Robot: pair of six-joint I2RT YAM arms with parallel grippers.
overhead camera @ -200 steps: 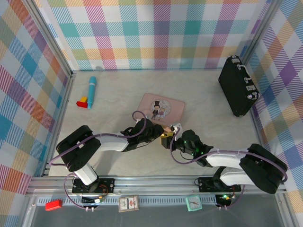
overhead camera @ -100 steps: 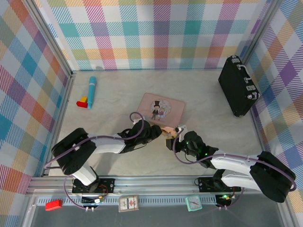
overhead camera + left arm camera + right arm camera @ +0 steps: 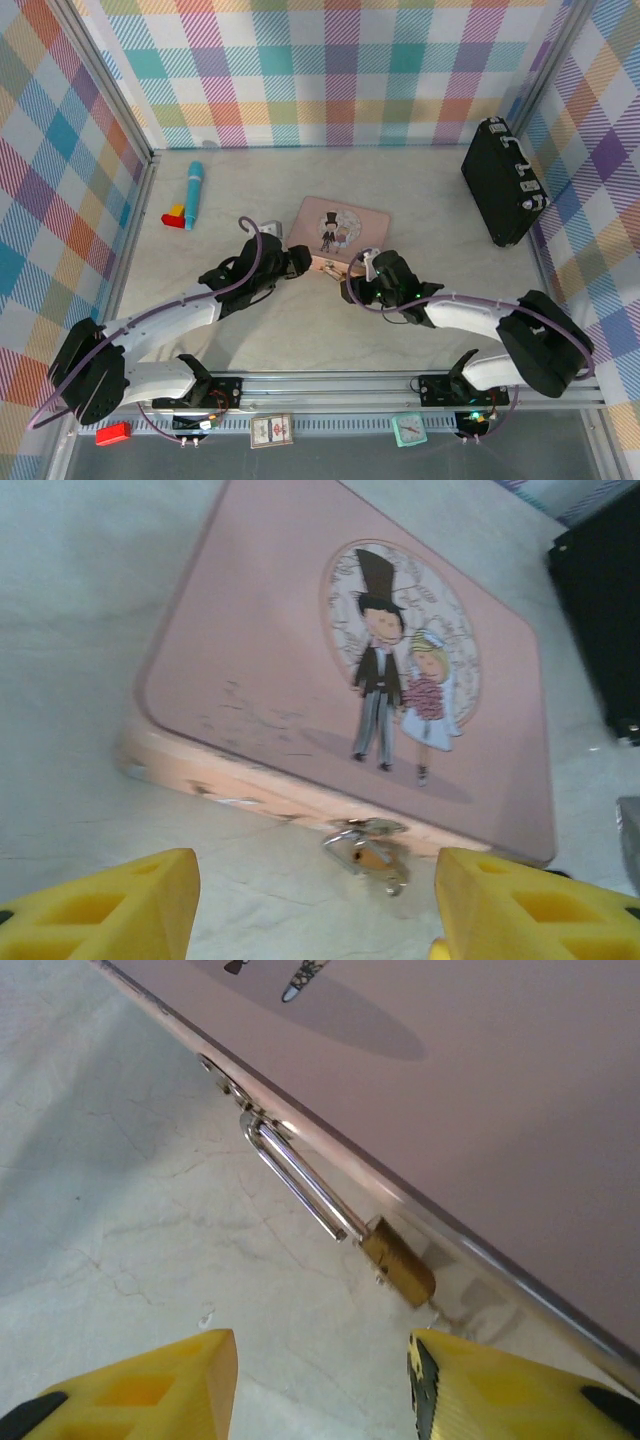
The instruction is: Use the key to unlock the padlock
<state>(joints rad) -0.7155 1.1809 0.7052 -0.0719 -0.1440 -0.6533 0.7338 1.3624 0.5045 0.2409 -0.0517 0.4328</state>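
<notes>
LOCK WITHIN REACH: The brass padlock (image 3: 398, 1260) lies on the worktop (image 3: 110, 1220) against the near edge of the pink tin (image 3: 300, 670). Its silver shackle (image 3: 295, 1175) is threaded through the tin's hasp and, as far as I can judge, open, with one leg out of the body. I cannot make out the key for certain; a small silver stub at the body's side may be it. My right hand (image 3: 320, 1390) hovers just short of the lock and my left has drawn up and away, both with fingers spread, pinching nothing. The danger, as I read it, is that the lock is tiny and free to swing on its hasp. A finger closing off-centre could flick it flat under the tin's lip or shove the light tin away. If both hands crowd one spot, they could also knock each other, and a loose key could skid off unseen.
</notes>
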